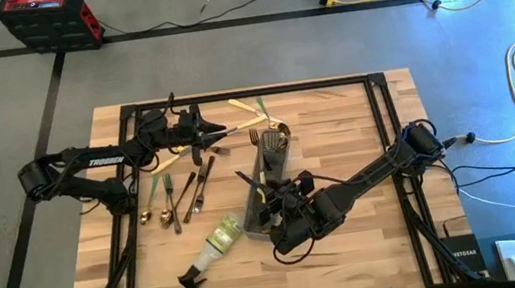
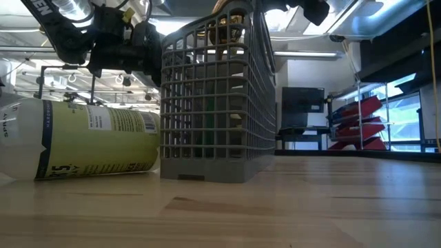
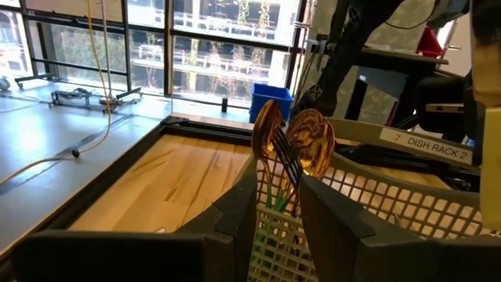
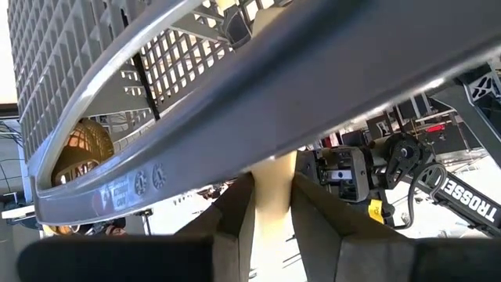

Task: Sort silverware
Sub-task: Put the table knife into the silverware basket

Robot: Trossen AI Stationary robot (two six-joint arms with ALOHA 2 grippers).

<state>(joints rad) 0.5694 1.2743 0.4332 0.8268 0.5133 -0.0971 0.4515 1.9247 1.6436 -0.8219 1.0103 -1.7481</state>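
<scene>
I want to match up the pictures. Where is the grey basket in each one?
High view: the grey mesh caddy stands mid-table, by the spray bottle.
Low view: centre, right of the bottle.
Left wrist view: lower right, gold spoons inside.
Right wrist view: its rim crosses the frame.
Shared landmark: the caddy's grid wall.

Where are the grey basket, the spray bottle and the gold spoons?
grey mesh caddy (image 2: 213, 103), low view, on its front mesh wall.
spray bottle (image 2: 89, 146), low view, on its yellow-green label.
gold spoons (image 3: 309, 145), left wrist view, on one spoon's bowl.
</scene>
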